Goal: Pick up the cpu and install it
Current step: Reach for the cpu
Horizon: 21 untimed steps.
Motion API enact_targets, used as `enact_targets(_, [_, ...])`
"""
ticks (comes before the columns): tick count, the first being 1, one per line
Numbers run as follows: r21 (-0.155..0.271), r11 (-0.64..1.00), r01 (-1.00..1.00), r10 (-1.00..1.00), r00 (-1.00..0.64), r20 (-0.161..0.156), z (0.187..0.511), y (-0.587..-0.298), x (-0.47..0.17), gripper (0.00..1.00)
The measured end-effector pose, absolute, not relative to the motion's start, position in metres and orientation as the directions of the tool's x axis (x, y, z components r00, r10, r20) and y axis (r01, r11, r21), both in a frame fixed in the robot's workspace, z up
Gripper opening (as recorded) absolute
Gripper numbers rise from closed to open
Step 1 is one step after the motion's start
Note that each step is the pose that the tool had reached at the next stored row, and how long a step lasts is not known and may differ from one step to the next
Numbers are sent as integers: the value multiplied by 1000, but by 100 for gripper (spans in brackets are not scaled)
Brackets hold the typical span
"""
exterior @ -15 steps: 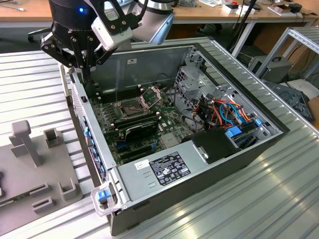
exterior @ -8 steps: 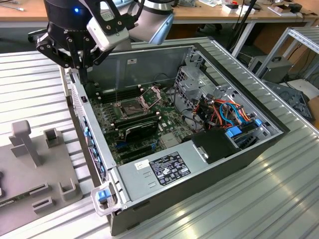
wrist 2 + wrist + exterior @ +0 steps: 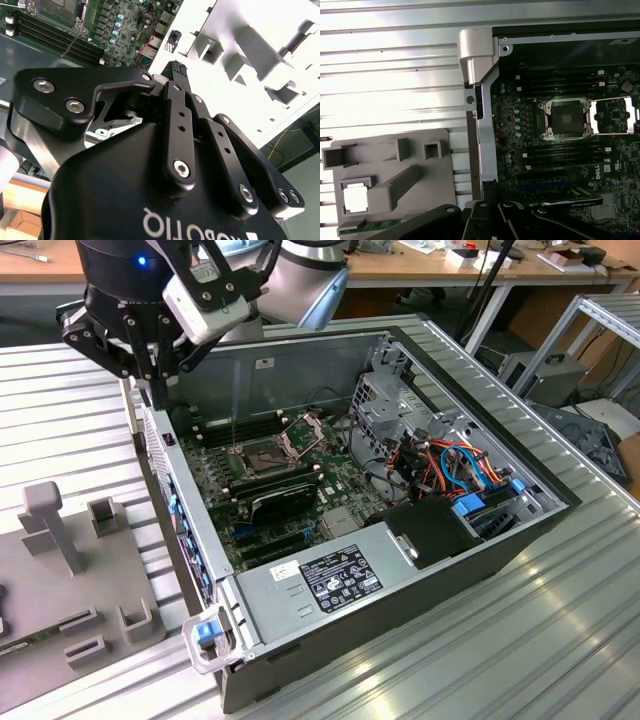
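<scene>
Gripper [image 3: 155, 380] | fingertips together, poised above the computer case [image 3: 400, 615] at its wall nearest the grey tray [image 3: 385, 145] | cpu [image 3: 356, 198] lies flat in a square pocket of that tray, outside the case | socket [image 3: 566, 118] inside the case stands open

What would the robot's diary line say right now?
black gripper: above open metal computer case wall | small flat pale square cpu: lying in grey plastic tray pocket, not picked | motherboard socket: frame open, empty
</scene>
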State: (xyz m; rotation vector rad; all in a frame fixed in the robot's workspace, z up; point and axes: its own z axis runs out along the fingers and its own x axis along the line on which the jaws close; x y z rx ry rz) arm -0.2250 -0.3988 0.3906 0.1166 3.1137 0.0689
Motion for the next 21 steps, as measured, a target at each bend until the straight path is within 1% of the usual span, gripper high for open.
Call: enact_targets(21, [45, 996, 74, 75, -997, -23, 390, -399, -250, 11])
